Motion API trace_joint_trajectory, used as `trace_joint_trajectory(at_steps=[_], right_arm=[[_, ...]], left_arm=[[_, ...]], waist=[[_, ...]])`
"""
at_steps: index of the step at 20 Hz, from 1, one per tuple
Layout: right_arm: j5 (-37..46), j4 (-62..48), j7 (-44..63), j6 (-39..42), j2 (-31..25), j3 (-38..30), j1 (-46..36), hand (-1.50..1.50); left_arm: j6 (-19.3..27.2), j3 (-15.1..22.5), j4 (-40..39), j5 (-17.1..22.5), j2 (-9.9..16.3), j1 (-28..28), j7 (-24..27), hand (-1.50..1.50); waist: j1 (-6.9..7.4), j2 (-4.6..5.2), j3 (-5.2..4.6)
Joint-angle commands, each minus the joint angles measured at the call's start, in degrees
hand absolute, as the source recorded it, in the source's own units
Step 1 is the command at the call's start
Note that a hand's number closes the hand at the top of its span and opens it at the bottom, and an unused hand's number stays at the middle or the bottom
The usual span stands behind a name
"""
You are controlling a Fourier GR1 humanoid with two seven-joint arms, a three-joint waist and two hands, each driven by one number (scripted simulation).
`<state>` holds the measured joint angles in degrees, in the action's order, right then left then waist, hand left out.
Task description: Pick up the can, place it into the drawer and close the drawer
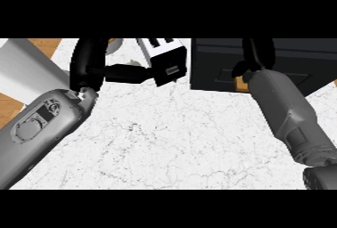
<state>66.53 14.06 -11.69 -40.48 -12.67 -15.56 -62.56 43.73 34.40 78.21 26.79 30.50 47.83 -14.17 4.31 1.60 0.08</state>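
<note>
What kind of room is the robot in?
Probably a kitchen. There's a white marble counter, a dark drawer unit at the top right, and wood flooring showing at the left edge.

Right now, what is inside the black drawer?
Only part of the dark drawer shows. The right hand and its forearm cover the rest, so its contents cannot be seen. No can is visible there.

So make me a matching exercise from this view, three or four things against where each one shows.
Things:
1. left hand
2. right hand
3. drawer unit
4. counter

Places:
A. dark box, upper right
B. white marble surface filling the middle
C. upper left, fingers stretched toward the black-and-white object
D. over the dark box's front

Pairs: 1-C, 2-D, 3-A, 4-B
</note>
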Motion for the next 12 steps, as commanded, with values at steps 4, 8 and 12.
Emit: trace_joint_trajectory(at_steps=[4, 8, 12], right_arm=[[-12.0, 2.9, -6.7, 2.3, 4.5, -9.6, -5.0, -1.5], [-15.7, 3.1, -9.2, 4.9, 6.2, -12.7, -7.0, -1.5], [-23.4, 4.7, -14.2, 10.0, 6.1, -18.9, -6.8, -1.5]], left_arm=[[0.0, -0.3, 1.7, -0.3, 0.1, -2.3, 0.0, -1.5], [-0.8, -0.7, 0.4, -1.1, 0.6, -4.2, 2.4, -1.5], [-1.5, -2.5, 1.4, -0.5, 2.1, -7.0, 3.4, -1.5]], waist=[[1.05, -0.09, 0.22], [0.46, 0.0, 0.09], [-0.78, -0.64, 0.08]])
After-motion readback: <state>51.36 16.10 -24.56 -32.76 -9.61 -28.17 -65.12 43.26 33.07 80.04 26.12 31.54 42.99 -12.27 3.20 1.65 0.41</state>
